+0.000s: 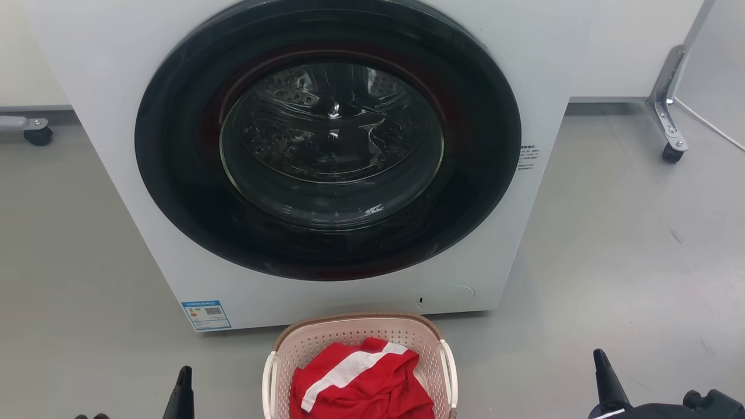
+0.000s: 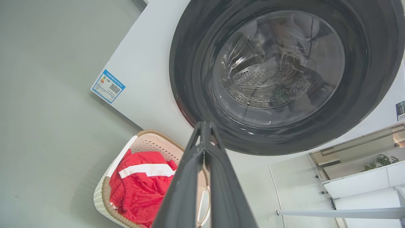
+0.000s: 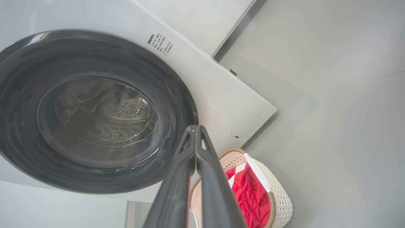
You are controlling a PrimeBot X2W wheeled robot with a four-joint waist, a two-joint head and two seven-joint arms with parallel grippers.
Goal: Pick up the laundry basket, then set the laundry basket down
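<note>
The laundry basket (image 1: 349, 333) stands on the grey floor just in front of the washing machine, at the bottom centre of the head view. It is pale pink-cream with perforated walls, a brown woven-look rim and white side handles, and it holds a red garment with a white stripe (image 1: 361, 384). My left gripper (image 1: 185, 378) is low on the basket's left, apart from it, and my right gripper (image 1: 602, 364) is well off to its right. In the left wrist view the basket (image 2: 152, 144) lies left of my shut fingers (image 2: 205, 126). The right wrist view has the basket (image 3: 278, 193) right of my shut fingers (image 3: 195, 128).
A white front-loading washing machine (image 1: 105, 81) with a dark round door (image 1: 329, 139) stands directly behind the basket. A metal leg on a castor (image 1: 669, 125) stands at the right, another castor (image 1: 38, 134) at the far left. Open grey floor lies on both sides.
</note>
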